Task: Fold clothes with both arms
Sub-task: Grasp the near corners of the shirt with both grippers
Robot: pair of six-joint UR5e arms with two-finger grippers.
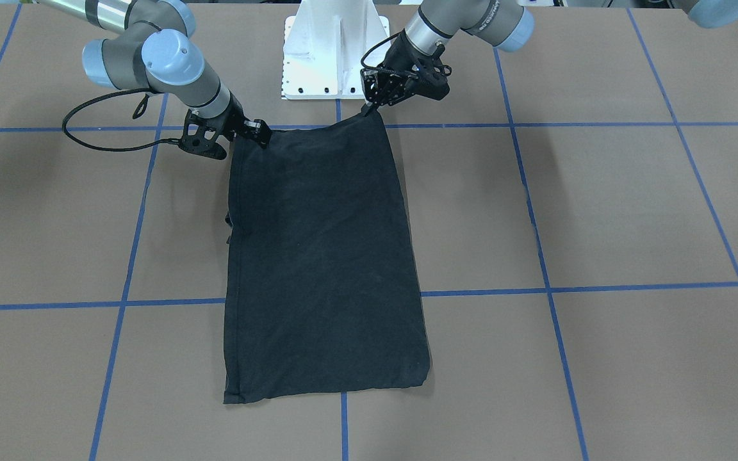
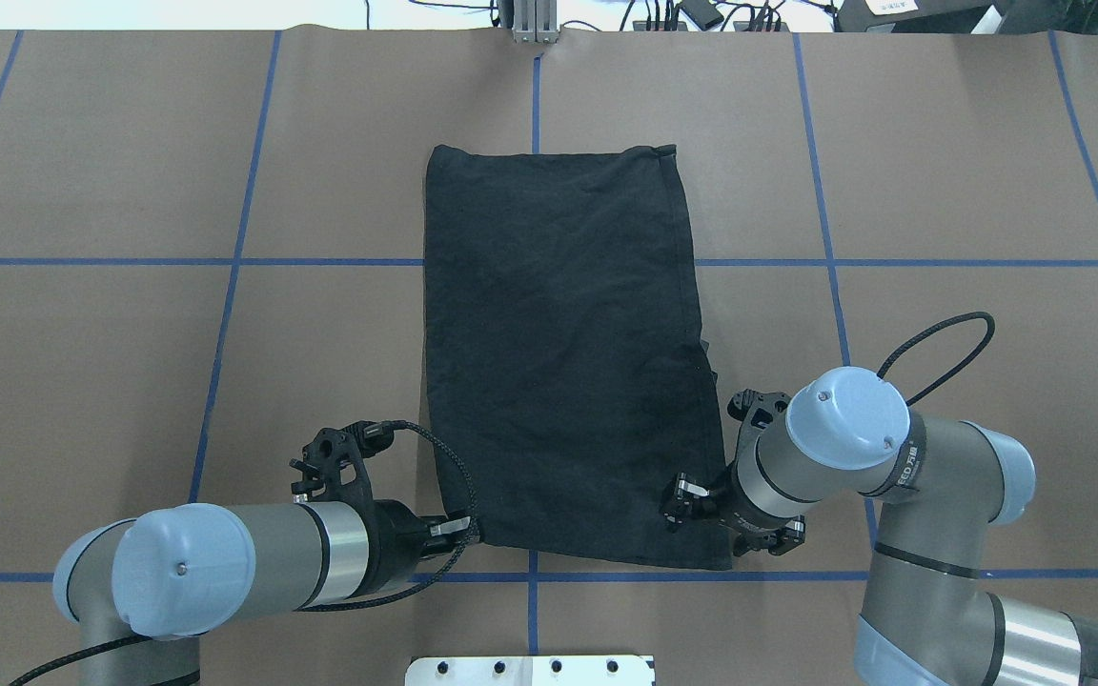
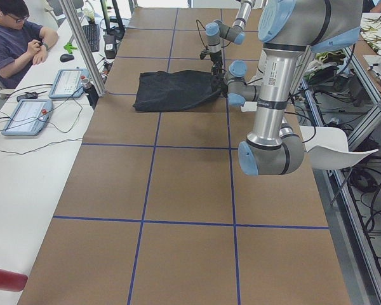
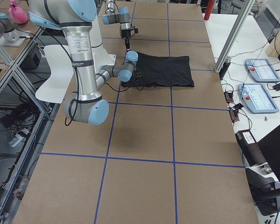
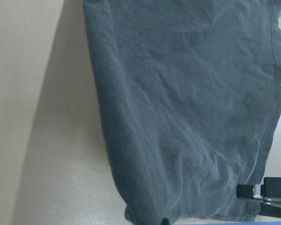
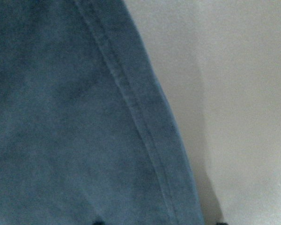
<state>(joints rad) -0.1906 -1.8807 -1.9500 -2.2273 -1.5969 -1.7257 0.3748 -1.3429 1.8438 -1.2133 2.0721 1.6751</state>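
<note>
pinches the folded black t-shirt at its left robot-side corner on the tabletop, left hand clamped narrow on cloth, right hand still wide open at the other corner.

overhead: rear, down | front: opposite, steep | sides: table ends, far | wrists: close; all share T-shirt

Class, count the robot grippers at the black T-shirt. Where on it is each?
2. The left gripper is at the T-shirt's near corner on the robot's left; the right gripper is over its near right corner. Neither is hidden.
</note>
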